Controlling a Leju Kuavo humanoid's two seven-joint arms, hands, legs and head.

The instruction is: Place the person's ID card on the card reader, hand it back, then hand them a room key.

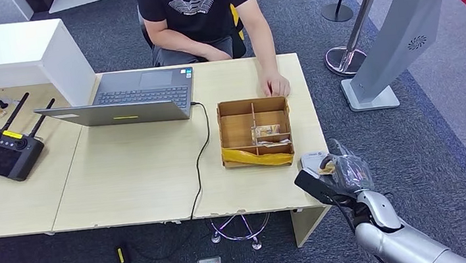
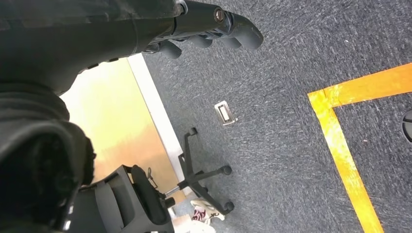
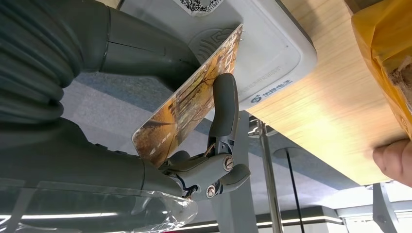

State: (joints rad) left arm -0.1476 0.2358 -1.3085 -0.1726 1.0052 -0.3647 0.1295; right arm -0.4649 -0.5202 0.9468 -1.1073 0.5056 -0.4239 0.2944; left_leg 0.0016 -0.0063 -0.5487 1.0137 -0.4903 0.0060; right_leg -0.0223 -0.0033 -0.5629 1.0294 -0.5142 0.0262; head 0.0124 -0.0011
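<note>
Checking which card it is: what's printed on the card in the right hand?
An orange-brown scenic picture on the card; right wrist view.

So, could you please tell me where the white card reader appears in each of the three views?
Head view: the card reader sits at the table's near right corner, partly behind the right robot hand.
Left wrist view: not in it.
Right wrist view: the reader lies just beyond the held card.
Shared landmark: the yellow-taped cardboard box.
</note>
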